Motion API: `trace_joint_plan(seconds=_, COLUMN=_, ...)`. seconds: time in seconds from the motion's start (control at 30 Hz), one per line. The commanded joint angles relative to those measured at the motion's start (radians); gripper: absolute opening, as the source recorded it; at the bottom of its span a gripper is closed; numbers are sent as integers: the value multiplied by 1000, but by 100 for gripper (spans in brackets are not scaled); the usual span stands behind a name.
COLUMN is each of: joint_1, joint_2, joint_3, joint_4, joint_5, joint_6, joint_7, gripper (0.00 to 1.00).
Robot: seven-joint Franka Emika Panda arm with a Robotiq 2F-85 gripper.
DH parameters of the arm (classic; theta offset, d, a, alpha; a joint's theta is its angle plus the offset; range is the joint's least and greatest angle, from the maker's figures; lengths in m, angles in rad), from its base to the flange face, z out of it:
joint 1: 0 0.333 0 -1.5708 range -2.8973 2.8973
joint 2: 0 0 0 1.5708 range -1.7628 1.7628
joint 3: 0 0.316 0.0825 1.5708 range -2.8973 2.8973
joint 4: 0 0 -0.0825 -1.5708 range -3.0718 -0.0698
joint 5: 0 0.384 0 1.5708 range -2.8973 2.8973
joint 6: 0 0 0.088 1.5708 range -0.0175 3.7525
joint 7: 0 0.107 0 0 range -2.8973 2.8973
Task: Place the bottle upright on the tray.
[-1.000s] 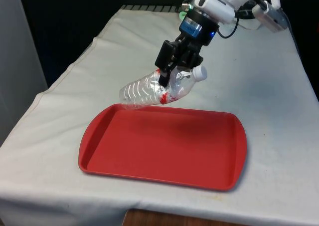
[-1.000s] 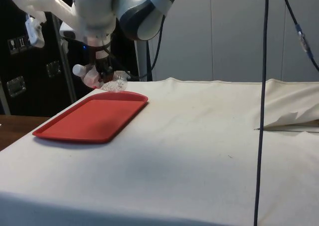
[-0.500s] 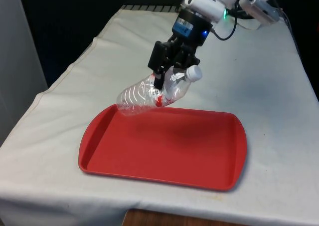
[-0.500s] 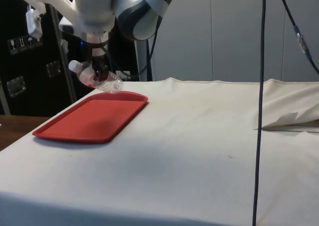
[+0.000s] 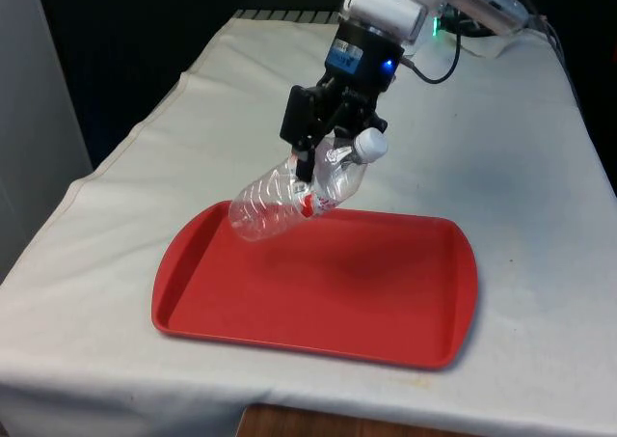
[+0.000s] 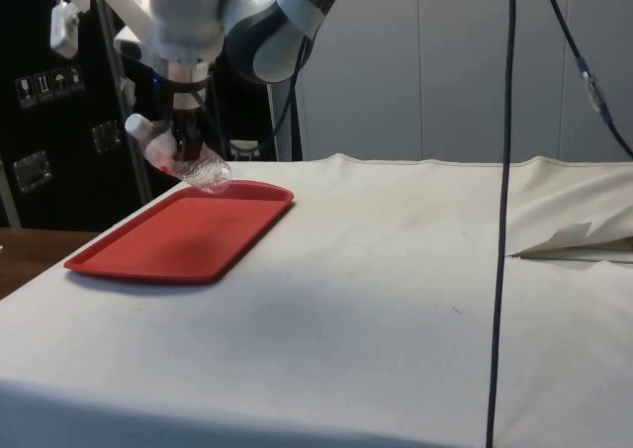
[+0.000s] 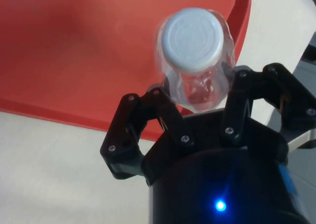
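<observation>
One bottle (image 5: 289,194) (tilted) in tool (image 5: 323,152), above tray (image 5: 405,302).

No legible text that I can make out. The bottle (image 5: 289,192) held in the gripper (image 5: 323,148) carries a red label, unreadable.
</observation>
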Motion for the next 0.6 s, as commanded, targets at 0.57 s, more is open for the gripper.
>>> trace_joint_plan(seconds=0.57, joint_1=-21, joint_2=15, joint_3=-1, joint_4=-2, joint_5=126, joint_6=105, joint_7=-6, gripper=14)
